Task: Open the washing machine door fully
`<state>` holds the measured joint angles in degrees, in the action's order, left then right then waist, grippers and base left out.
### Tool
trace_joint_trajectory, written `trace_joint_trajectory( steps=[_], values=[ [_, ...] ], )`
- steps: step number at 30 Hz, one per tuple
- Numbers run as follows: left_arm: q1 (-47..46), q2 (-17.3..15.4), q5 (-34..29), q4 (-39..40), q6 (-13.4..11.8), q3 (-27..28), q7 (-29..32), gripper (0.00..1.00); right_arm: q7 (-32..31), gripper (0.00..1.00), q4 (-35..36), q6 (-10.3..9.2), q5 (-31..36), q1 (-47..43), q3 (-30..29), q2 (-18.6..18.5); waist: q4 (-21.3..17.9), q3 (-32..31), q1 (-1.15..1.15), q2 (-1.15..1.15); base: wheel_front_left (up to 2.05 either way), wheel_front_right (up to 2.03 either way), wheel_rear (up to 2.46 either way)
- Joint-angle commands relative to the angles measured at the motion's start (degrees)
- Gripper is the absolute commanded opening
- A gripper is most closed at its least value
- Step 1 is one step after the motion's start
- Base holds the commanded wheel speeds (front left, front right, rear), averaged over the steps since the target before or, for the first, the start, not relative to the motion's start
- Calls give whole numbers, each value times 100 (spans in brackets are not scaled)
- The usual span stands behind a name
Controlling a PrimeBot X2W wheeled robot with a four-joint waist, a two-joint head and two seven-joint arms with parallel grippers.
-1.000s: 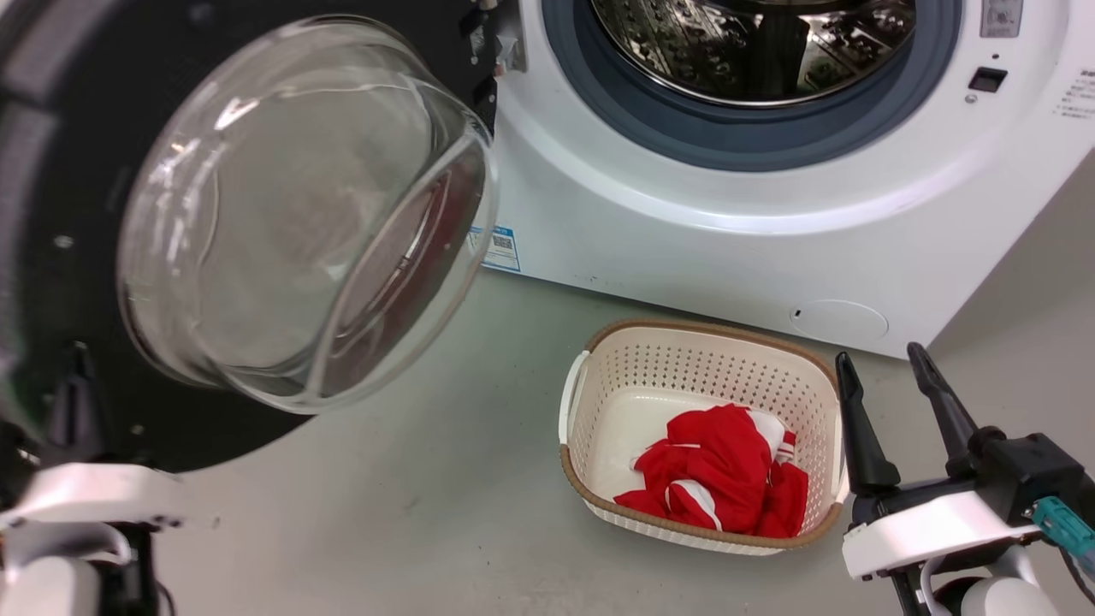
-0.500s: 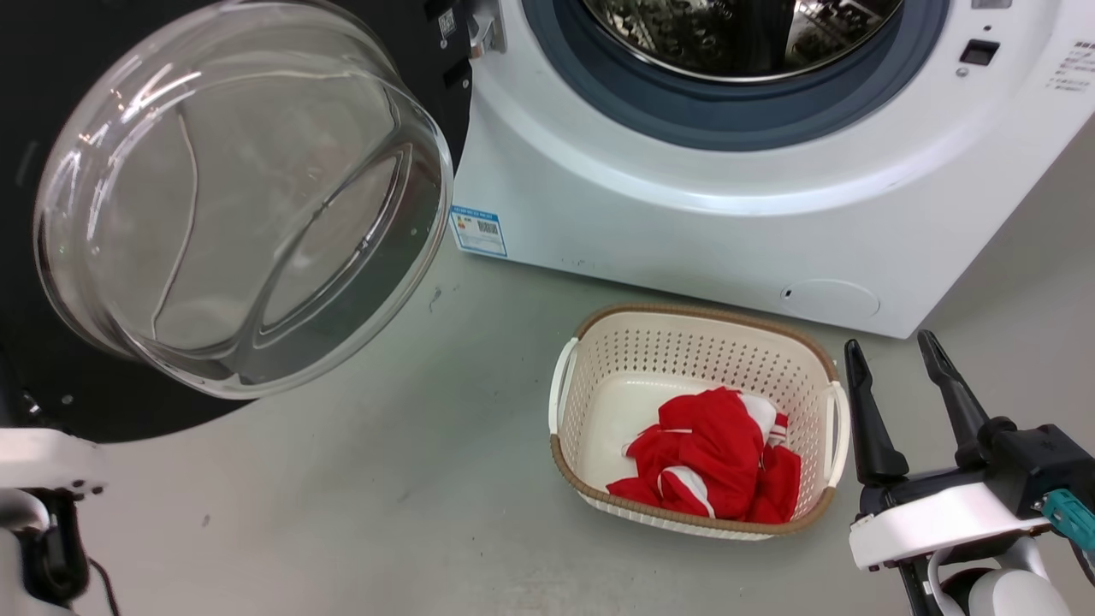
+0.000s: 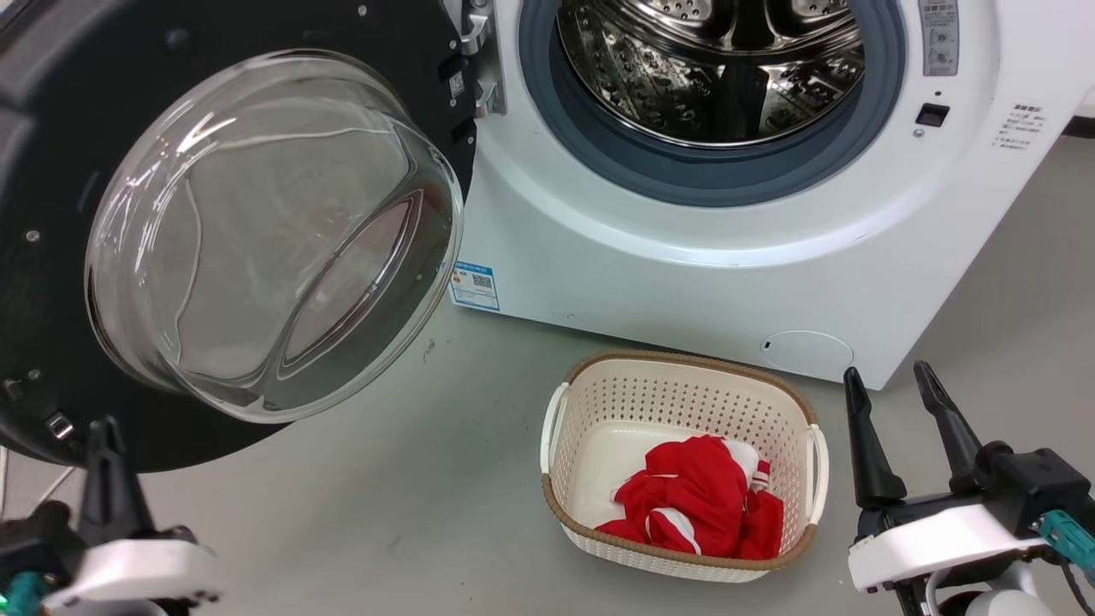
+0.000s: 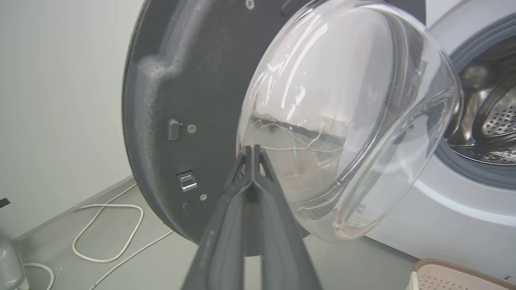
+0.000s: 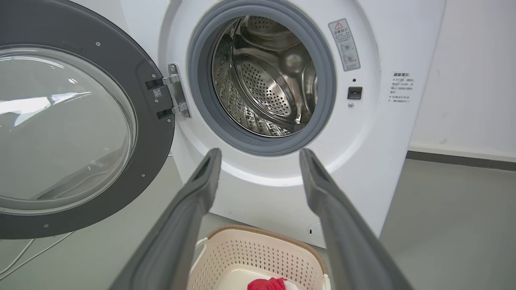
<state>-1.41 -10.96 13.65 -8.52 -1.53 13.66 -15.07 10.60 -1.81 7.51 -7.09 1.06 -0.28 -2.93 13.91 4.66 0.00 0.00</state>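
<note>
The washing machine door (image 3: 257, 26), a black disc with a bulging glass bowl (image 3: 257, 239), hangs swung out to the left on its metal hinge (image 3: 479, 60). The white washing machine (image 3: 684, 265) shows its steel drum (image 3: 719, 68) uncovered. My left gripper (image 3: 104, 423) is shut with nothing in it, its tip just above the door's lower rim. In the left wrist view my left gripper (image 4: 253, 148) points at the door (image 4: 181, 80) near the bowl's lower edge. My right gripper (image 3: 885, 370) stands open and empty at the lower right, far from the door (image 5: 149, 133).
A cream laundry basket (image 3: 590, 385) holding a red and white cloth (image 3: 697, 496) sits on the grey floor in front of the machine, left of my right gripper (image 5: 260, 151). A white cable (image 4: 109, 229) loops on the floor under the door, beside a pale wall (image 4: 60, 100).
The head camera has tilted, so the whole picture shifted. My left gripper has drawn back from the door's lower edge and its shut fingertips now show above the rim. The right gripper stayed put.
</note>
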Motion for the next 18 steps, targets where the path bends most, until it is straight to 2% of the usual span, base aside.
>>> trace_joint_trajectory(
  steps=[1,2,3,4,11,18],
  values=[
    [79,45,-41,46,-9,-22,-13,5,20,100,-3,-4,-12,-39,3,11,-13,-10,0,0,0,0,0],
    [157,132,-88,148,4,-65,-13,38,34,100,-17,-4,-24,-43,7,11,-27,-23,0,0,0,0,0],
    [229,209,-141,242,7,-111,-14,65,47,100,-26,-4,-31,-42,11,11,-45,-34,0,0,0,0,0],
    [281,279,-187,319,31,-170,-14,100,51,100,-35,-4,-34,-42,5,12,-61,-44,0,0,0,0,0],
    [334,531,-406,552,194,-447,-14,100,117,100,-93,-4,-44,12,35,12,-246,-97,0,0,0,0,0],
    [65,614,-616,453,503,-876,-14,100,111,100,-61,-4,-32,78,95,11,-554,-153,0,0,0,0,0]
  ],
)
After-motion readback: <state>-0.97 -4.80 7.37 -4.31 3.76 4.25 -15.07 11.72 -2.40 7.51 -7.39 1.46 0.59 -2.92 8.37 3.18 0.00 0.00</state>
